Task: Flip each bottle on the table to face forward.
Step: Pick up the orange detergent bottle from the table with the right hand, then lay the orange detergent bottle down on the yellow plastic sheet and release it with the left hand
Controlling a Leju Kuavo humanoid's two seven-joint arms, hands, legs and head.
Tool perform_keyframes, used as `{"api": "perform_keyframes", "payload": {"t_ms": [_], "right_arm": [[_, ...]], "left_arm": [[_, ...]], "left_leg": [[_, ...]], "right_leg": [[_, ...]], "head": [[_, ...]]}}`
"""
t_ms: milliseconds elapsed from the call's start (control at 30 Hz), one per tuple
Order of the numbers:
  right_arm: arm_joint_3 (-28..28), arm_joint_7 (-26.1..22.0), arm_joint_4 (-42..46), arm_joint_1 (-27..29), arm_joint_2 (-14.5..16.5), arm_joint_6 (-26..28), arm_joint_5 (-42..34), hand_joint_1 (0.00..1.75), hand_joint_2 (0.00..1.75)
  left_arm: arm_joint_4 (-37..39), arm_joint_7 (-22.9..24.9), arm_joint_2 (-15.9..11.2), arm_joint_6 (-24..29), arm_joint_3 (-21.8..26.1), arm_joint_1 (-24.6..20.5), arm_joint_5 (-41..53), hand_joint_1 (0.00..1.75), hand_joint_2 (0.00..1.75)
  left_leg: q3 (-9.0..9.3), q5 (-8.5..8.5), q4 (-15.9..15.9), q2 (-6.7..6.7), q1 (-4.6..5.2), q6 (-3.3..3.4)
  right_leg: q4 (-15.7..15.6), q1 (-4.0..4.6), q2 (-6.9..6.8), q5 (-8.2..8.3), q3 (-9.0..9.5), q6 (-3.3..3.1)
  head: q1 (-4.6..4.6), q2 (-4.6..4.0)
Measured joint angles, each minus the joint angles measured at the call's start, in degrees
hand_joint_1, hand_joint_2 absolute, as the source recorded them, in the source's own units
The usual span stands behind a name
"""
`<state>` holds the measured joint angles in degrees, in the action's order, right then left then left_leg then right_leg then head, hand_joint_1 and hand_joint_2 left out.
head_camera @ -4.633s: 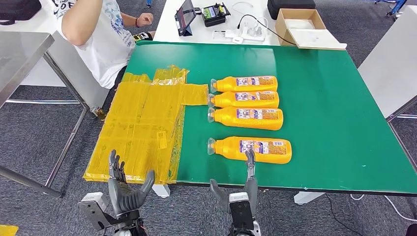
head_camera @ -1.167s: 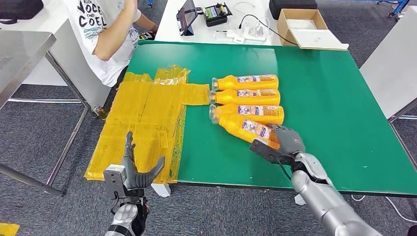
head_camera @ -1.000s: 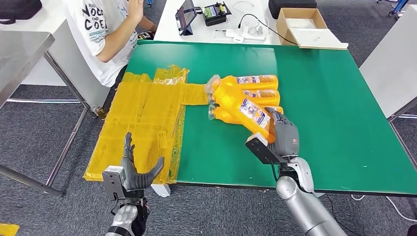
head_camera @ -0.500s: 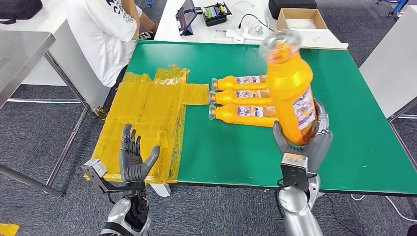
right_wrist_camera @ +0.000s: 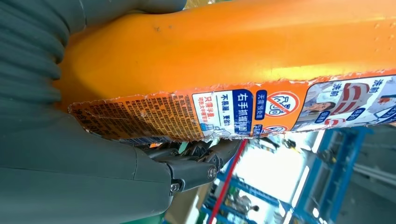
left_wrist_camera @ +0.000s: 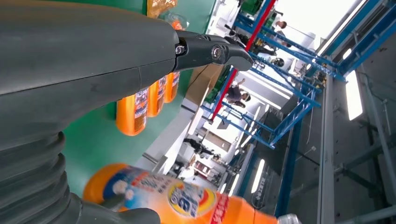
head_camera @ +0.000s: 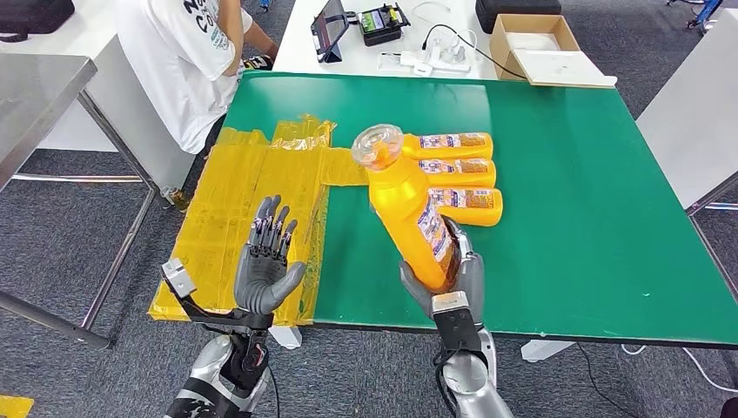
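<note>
Head view: right hand [head_camera: 452,287] grips one bottle [head_camera: 407,213] raised over the desk [head_camera: 574,209]; three bottles [head_camera: 452,165] lie flat. Left hand [head_camera: 265,266] open, fingers spread. Left wrist view: three lying bottles [left_wrist_camera: 149,100]. Right wrist view: fingers [right_wrist_camera: 196,158] wrapped under the bottle's label [right_wrist_camera: 224,112].

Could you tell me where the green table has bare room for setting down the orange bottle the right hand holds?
Bare green table lies right of the three lying orange bottles and along the near edge by the right hand. The yellow plastic sheets crowd the left.
</note>
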<state>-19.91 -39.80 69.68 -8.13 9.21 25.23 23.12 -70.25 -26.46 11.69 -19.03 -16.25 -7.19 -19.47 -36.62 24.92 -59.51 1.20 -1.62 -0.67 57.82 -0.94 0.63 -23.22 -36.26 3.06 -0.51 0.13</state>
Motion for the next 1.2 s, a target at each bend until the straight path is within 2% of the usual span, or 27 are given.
{"api": "perform_keyframes", "payload": {"t_ms": [267,400,800,1200], "right_arm": [[-1.87,-0.03,-3.4,-0.43,0.45,-1.01,-0.71,1.75,1.75],[-2.9,-0.04,-6.37,-1.54,1.04,-3.36,-0.1,1.75,1.75],[-9.5,0.91,-22.72,-7.71,6.3,-6.02,2.61,1.75,1.75],[-12.06,2.82,-34.31,-12.17,9.02,-5.12,4.79,1.75,1.75]], "left_arm": [[0.0,-0.01,-0.86,-0.2,-0.5,-0.16,0.0,0.0,1.75],[0.13,0.23,-1.18,-1.12,-1.26,-0.49,0.06,0.0,1.75],[1.5,-0.04,-1.3,-0.85,-3.97,-2.39,4.67,0.0,1.75],[4.8,0.58,-2.04,-3.37,-4.61,-3.57,4.33,0.0,1.75]], "left_leg": [[-0.01,0.0,0.0,0.0,0.05,0.01],[0.0,0.0,0.0,0.0,0.03,0.0],[0.0,-0.01,0.0,-0.01,0.02,0.0],[0.01,-0.01,0.0,-0.02,0.02,0.0]], "right_leg": [[-0.01,-0.04,0.0,0.01,0.0,0.01],[-0.01,-0.02,0.01,0.01,0.0,0.0],[0.0,-0.02,0.0,0.01,-0.01,0.0],[0.0,-0.01,0.01,0.01,-0.02,0.0]], "head": [[-0.01,0.0],[0.01,0.0],[0.01,0.0],[0.01,0.0]]}}
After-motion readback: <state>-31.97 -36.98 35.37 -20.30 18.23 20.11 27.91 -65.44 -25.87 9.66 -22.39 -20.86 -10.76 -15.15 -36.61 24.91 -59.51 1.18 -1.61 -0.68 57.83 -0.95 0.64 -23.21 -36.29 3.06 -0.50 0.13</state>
